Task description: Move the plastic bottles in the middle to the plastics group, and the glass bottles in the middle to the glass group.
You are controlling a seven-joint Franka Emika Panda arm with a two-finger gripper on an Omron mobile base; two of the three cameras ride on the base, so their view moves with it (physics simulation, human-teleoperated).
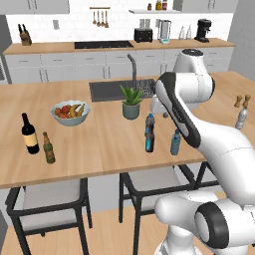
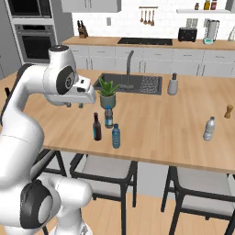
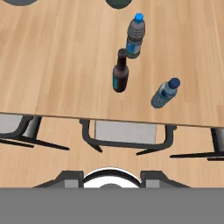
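Three small bottles are seen standing upright together near the front edge of the wooden island counter (image 2: 174, 114): a slim dark glass bottle (image 2: 97, 126) with a blue label, a blue plastic water bottle (image 2: 109, 117) just behind it to the right, and a second blue plastic water bottle (image 2: 116, 136) closest to the edge. In the left base view the rear water bottle is partly hidden behind the dark bottle, and the robot's forearm runs close beside the front one. The three are set close but apart in the hand view, with stool frames visible below the counter edge. A potted plant (image 2: 108, 93) is placed just behind them, before the sink (image 2: 131, 84). Far to the left, a pale-labelled wine bottle (image 1: 29, 133) and a smaller olive-green bottle (image 1: 48, 148) are placed side by side, near a fruit bowl (image 1: 70, 112). Well to the right, a pale clear plastic bottle (image 2: 209, 128) is set near brown shakers (image 1: 242, 100). The gripper (image 2: 75, 104) is held above the counter, left of the bottles, with nothing seen between its fingers; their tips are cut off in the hand view, and how far apart they stand cannot be told.
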